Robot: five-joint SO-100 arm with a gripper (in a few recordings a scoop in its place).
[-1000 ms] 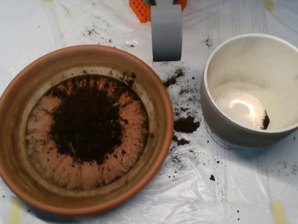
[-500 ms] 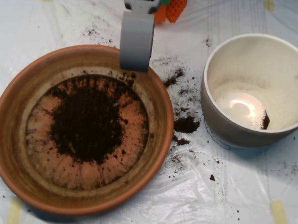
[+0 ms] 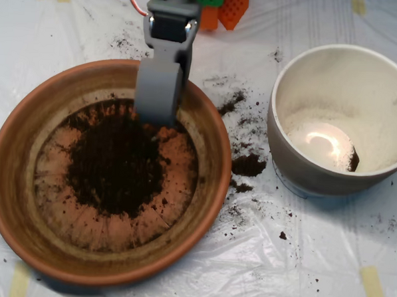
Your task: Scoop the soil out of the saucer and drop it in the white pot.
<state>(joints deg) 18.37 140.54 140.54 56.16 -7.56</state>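
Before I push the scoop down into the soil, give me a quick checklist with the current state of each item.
1. Scoop inside the saucer rim: ok.
2. Scoop tip at the upper edge of the soil pile: ok.
3. Scoop jaws open for the dig: cannot tell.
4. Enough soil left in the saucer to scoop: ok.
5. White pot upright, mouth unobstructed: ok.
6. Plastic sheet free of spilled soil between saucer and pot: not ok.
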